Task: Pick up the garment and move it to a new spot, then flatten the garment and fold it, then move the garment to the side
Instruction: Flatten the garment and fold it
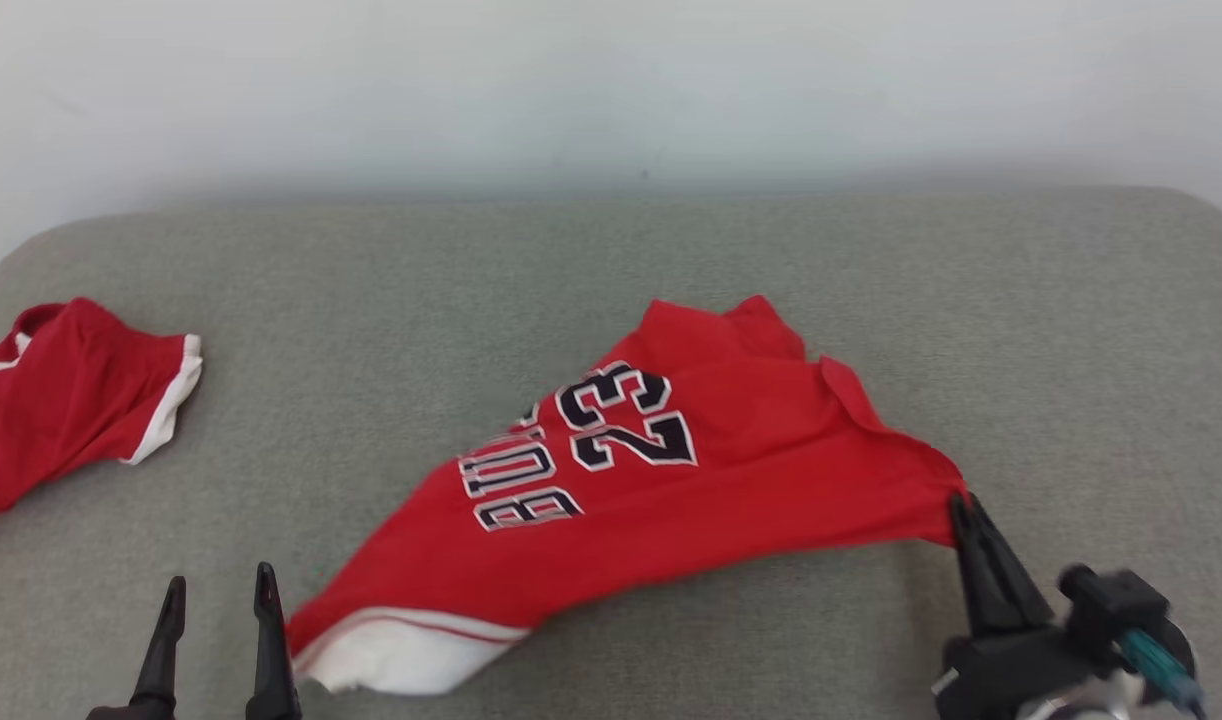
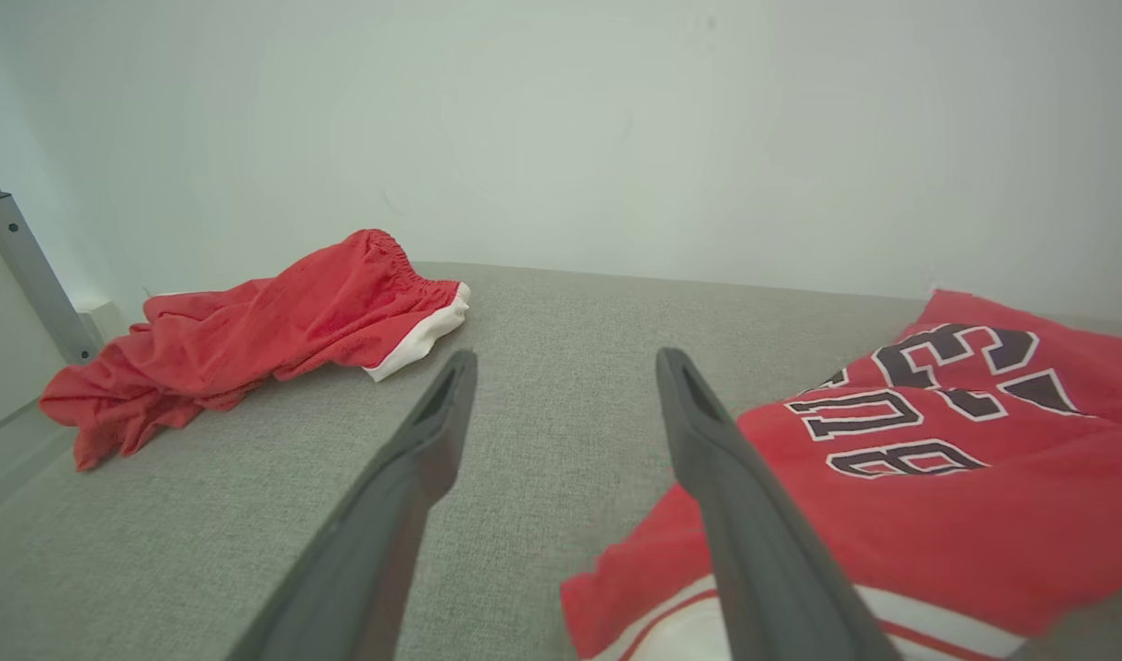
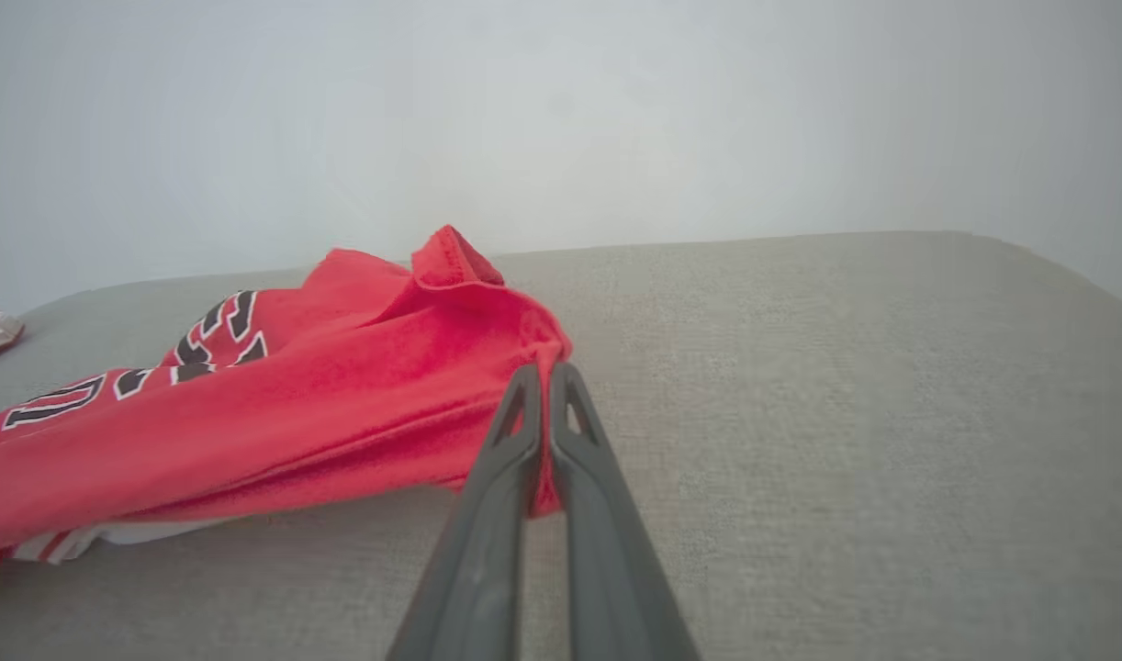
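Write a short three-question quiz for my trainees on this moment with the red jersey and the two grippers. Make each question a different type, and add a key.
1. True or false: the left gripper is shut on the red jersey.
2. What does the right gripper pinch? A) an edge of the jersey B) the red shorts C) nothing
3. Fill in: the number printed on the jersey is ___.

Key
1. False: the left gripper is open and holds nothing.
2. A
3. 23
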{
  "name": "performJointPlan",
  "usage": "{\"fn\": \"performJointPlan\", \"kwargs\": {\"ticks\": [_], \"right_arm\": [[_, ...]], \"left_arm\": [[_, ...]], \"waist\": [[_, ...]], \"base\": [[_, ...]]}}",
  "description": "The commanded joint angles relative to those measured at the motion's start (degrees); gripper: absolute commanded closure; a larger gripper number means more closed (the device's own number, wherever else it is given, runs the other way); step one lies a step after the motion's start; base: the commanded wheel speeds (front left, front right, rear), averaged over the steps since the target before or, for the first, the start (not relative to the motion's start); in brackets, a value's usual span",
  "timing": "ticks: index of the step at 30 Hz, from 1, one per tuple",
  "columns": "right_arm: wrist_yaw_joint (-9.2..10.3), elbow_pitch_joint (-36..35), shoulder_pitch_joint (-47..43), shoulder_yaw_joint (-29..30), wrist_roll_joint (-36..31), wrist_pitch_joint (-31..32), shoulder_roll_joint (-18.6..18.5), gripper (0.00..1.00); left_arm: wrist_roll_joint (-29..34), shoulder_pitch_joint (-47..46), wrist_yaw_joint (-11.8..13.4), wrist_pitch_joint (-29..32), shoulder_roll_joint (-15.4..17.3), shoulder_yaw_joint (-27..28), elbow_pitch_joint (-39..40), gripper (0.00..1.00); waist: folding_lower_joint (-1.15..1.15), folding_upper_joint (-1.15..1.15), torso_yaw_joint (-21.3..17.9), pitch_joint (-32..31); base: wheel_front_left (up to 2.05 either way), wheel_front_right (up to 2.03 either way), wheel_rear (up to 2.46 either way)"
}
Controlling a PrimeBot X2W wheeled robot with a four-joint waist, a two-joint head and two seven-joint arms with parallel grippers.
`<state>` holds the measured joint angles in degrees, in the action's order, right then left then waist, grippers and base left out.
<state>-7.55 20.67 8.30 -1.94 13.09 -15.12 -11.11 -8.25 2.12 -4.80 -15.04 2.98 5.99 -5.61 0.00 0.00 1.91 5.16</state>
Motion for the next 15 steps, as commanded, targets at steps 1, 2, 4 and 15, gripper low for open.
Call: {"fn": "performJointPlan", "kwargs": {"ticks": [1,2,4,15], "right_arm": [[0.13,-2.58,-3.09,0.86,0.52,-0.05,-0.57,1.00],[0.13,-3.66,-4.51,1.44,0.59,-0.04,-0.84,1.00],[0.13,-4.92,-6.96,2.71,1.27,-0.05,-1.18,1.00],[0.13,-5.27,-11.32,5.93,2.82,-0.06,-0.59,0.00]], "left_arm": [[-0.42,0.76,-0.05,-0.20,-0.08,0.23,-0.12,0.00],[-0.30,0.80,-0.07,-0.21,-0.10,0.21,-0.17,0.00],[-0.52,0.77,-0.13,-0.21,-0.11,0.15,-0.31,0.00],[-1.32,1.16,0.11,-0.20,-0.13,-0.62,-1.20,0.00]], "waist": [[0.00,0.00,-1.87,-1.02],[0.00,0.00,-2.23,-1.06],[0.00,0.00,-2.80,-1.14],[0.00,0.00,-3.58,-1.75]], "base": [[0.00,0.00,0.00],[0.00,0.00,0.00],[0.00,0.00,0.00],[0.00,0.00,0.00]]}}
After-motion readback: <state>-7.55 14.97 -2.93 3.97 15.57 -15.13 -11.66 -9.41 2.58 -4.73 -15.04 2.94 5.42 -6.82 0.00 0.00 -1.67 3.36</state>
